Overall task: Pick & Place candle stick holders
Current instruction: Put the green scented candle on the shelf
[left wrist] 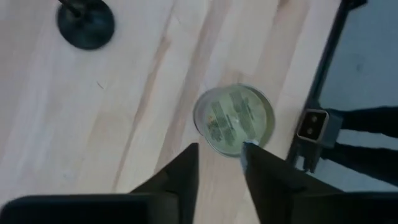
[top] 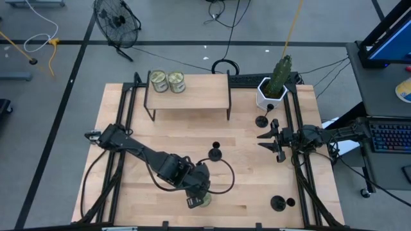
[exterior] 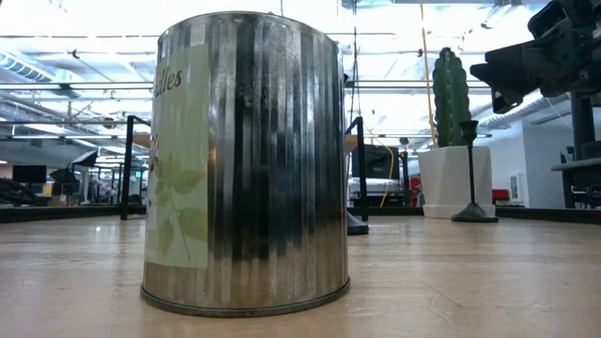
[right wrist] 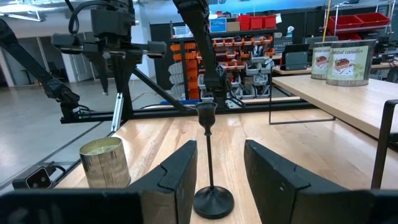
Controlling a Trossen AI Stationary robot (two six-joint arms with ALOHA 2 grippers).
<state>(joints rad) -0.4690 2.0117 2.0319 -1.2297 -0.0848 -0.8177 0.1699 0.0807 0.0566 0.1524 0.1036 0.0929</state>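
Near the front edge, a tin [top: 203, 200] under the left gripper [top: 195, 200].

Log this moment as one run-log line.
left gripper: open, above candle tin at table's front edge | right gripper: open, aimed at middle candle stick holder | holders: none gripped

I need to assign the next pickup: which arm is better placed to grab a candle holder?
Right. The right gripper is open with a candle holder straight ahead between its fingers; the left gripper hangs over a tin.
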